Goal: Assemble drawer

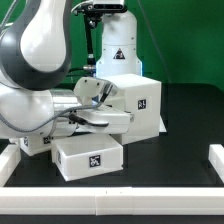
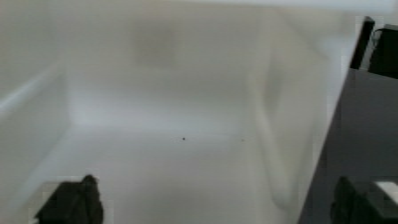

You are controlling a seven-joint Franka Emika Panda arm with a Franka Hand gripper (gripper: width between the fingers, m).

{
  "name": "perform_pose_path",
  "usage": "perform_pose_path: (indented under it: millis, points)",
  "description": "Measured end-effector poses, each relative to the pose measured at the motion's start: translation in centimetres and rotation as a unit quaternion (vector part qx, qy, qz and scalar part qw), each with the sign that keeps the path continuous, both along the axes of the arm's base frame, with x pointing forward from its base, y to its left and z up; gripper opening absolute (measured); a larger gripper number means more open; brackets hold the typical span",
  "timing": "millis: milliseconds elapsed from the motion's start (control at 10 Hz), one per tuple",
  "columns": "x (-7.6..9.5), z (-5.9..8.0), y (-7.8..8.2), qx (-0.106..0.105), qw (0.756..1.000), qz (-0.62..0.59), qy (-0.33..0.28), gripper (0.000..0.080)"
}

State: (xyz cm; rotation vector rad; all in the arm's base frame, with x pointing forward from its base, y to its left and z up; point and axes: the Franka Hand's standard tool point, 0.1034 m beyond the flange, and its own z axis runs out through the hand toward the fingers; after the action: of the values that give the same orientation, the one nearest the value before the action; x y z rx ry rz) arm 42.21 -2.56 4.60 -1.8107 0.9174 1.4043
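Since the gripper (image 2: 217, 200) hangs spread wide at the drawer box (image 1: 138, 92), with a loose drawer (image 1: 88, 158) just in front of that box, I judge a grasp pending: centre, then close.

I note large white box-shaped drawer body (image 1: 140, 100) mid-table on black tabletop (image 1: 190, 125), smaller white tagged box part (image 1: 90, 158) just before it, toward exterior view's left, white edge rail (image 1: 216, 160) well apart at exterior view's right
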Motion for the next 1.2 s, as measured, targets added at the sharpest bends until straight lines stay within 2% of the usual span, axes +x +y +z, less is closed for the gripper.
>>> perform_pose_path:
  millis: [300, 700, 900, 1200]
  points:
    - [-0.3, 0.7, 0.9, 0.004, 1.0, 0.007, -0.001, 0.0649]
    - [-0.4, 0.5, 2.1, 0.007, 1.0, 0.011, 0.006, 0.0649]
    - [-0.4, 0.5, 2.1, 0.007, 1.0, 0.011, 0.008, 0.0649]
    - [-0.4, 0.5, 2.1, 0.007, 1.0, 0.011, 0.008, 0.0251]
